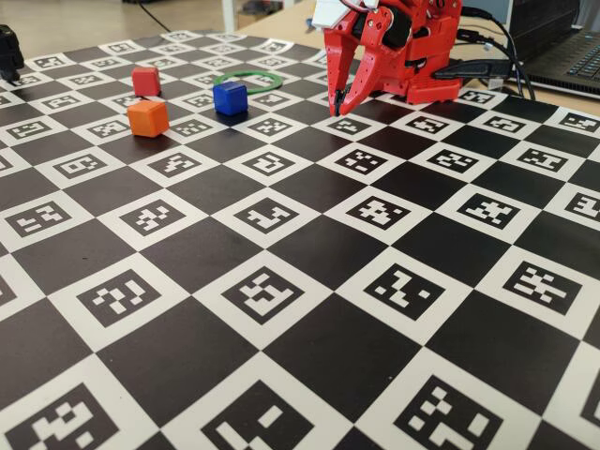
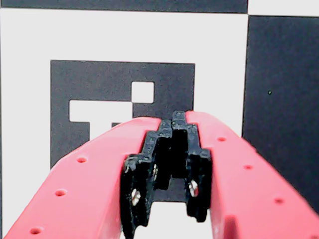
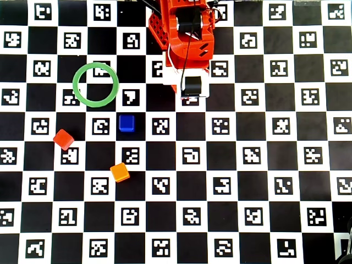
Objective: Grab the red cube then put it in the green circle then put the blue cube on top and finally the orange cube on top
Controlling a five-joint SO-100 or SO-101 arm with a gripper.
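The red cube [image 1: 145, 81] [image 3: 64, 139] sits on the checkerboard at the far left in the fixed view. The orange cube [image 1: 148, 118] [image 3: 120, 172] rests nearer the camera, and the blue cube [image 1: 230, 97] [image 3: 126, 123] lies just in front of the green circle [image 1: 279, 81] [image 3: 75, 85]. The ring holds only checkerboard. My red gripper [image 1: 339, 103] [image 2: 178, 117] is shut with nothing in it, pointing down over a marker square to the right of the blue cube, well apart from all three cubes. In the overhead view the wrist hides its tips.
The arm's red base [image 1: 422, 84] [image 3: 184, 33] stands at the back of the board. A laptop [image 1: 572, 56] and cables lie behind it on the right. A black object [image 1: 7, 52] sits at the far left edge.
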